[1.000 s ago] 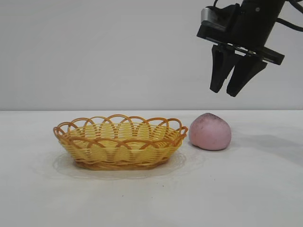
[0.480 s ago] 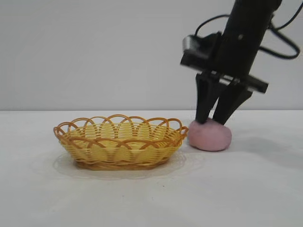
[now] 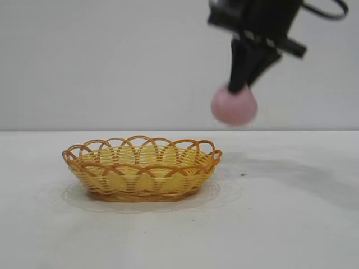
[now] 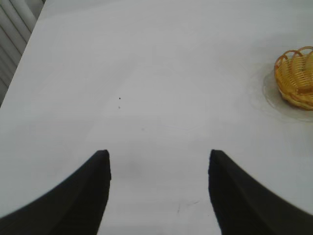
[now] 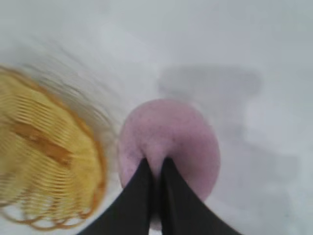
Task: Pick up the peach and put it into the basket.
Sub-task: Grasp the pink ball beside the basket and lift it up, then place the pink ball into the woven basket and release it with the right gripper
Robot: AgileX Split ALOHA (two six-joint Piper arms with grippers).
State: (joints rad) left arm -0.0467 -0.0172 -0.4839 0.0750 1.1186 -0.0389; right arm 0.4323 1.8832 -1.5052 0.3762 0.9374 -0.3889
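The pink-mauve peach (image 3: 234, 105) hangs in the air, pinched at its top by my right gripper (image 3: 240, 85), well above the table and just right of the basket's right end. In the right wrist view the two black fingers are shut on a fold of the peach (image 5: 171, 142), gripper (image 5: 155, 164). The yellow wicker basket (image 3: 141, 167) with its orange-brown looped rim sits on the white table at centre left; it also shows in the right wrist view (image 5: 44, 166) beside the peach. My left gripper (image 4: 159, 161) is open and empty over bare table, far from the basket (image 4: 296, 78).
The white table (image 3: 280, 224) is bare around the basket, with a small dark speck (image 3: 242, 175) where the peach lay. A plain grey wall stands behind. In the left wrist view the table's edge and a ribbed panel (image 4: 14, 29) show at one corner.
My right gripper came down onto the peach on the table, shut on it, then lifted it up and slightly left toward the basket. The basket and left arm have not moved.
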